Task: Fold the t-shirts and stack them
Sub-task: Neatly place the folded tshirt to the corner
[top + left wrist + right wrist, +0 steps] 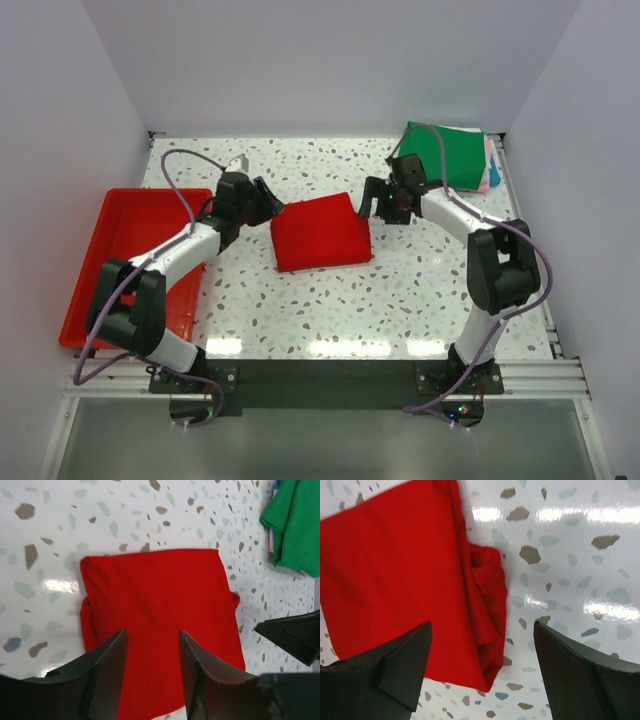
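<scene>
Item: red t-shirt (320,232), folded, bench (400,290) centre; my left tool (152,635) & right tool (481,630) both agape, empty, flanking it; advice: pinch opp. edges thru all layers, carry level to green stack (450,152).

No readable text or labels appear anywhere.

Green t-shirt (447,152) hides most of shirts under it (491,172) at far right; only pink/teal edges show. Red t-shirt (395,565) cut off top & left in right wrist view.
</scene>
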Action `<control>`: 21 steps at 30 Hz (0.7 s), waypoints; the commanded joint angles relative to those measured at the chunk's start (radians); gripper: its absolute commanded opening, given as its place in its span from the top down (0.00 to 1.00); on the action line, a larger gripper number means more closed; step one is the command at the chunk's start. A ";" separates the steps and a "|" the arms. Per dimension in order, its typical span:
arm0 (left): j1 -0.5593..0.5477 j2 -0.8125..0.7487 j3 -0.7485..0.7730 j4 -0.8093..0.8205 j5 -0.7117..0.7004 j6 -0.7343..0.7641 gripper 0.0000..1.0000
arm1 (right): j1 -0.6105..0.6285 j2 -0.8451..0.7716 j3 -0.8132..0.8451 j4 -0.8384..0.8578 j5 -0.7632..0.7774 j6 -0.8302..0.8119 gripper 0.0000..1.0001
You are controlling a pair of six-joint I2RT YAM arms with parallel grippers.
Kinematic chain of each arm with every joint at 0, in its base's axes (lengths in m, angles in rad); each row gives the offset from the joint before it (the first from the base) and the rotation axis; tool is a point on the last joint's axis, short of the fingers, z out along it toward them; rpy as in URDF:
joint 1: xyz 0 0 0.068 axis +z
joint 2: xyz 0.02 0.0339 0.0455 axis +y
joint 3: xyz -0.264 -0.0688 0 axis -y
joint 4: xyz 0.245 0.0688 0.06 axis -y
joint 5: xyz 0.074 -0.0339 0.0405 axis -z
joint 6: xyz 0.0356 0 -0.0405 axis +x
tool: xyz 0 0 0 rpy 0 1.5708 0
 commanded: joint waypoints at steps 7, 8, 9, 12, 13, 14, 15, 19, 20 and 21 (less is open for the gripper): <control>-0.200 0.030 -0.097 0.008 -0.124 0.012 0.76 | 0.051 0.060 -0.052 0.159 -0.077 -0.050 0.13; -0.209 0.048 -0.101 0.011 -0.127 0.009 0.78 | 0.057 0.073 -0.045 0.166 -0.077 -0.053 0.12; -0.229 0.057 -0.109 0.017 -0.131 0.011 0.80 | 0.060 0.095 -0.041 0.173 -0.077 -0.051 0.12; -0.255 0.088 -0.121 0.022 -0.142 0.008 0.83 | 0.075 0.123 -0.051 0.198 -0.082 -0.044 0.13; -0.260 0.094 -0.126 0.025 -0.144 0.005 0.84 | 0.081 0.129 -0.055 0.202 -0.082 -0.037 0.13; -0.261 0.102 -0.132 0.029 -0.141 0.005 0.84 | 0.093 0.136 -0.061 0.207 -0.079 -0.036 0.13; -0.267 0.106 -0.138 0.035 -0.139 0.000 0.84 | 0.101 0.139 -0.064 0.216 -0.074 -0.031 0.14; -0.277 0.105 -0.144 0.037 -0.141 -0.002 0.85 | 0.135 0.148 -0.064 0.210 -0.033 -0.019 0.26; -0.277 0.097 -0.138 0.030 -0.141 0.000 0.85 | 0.144 0.146 -0.055 0.195 -0.024 -0.017 0.30; -0.278 0.088 -0.132 0.026 -0.147 0.003 0.84 | 0.147 0.146 -0.048 0.184 -0.005 -0.017 0.34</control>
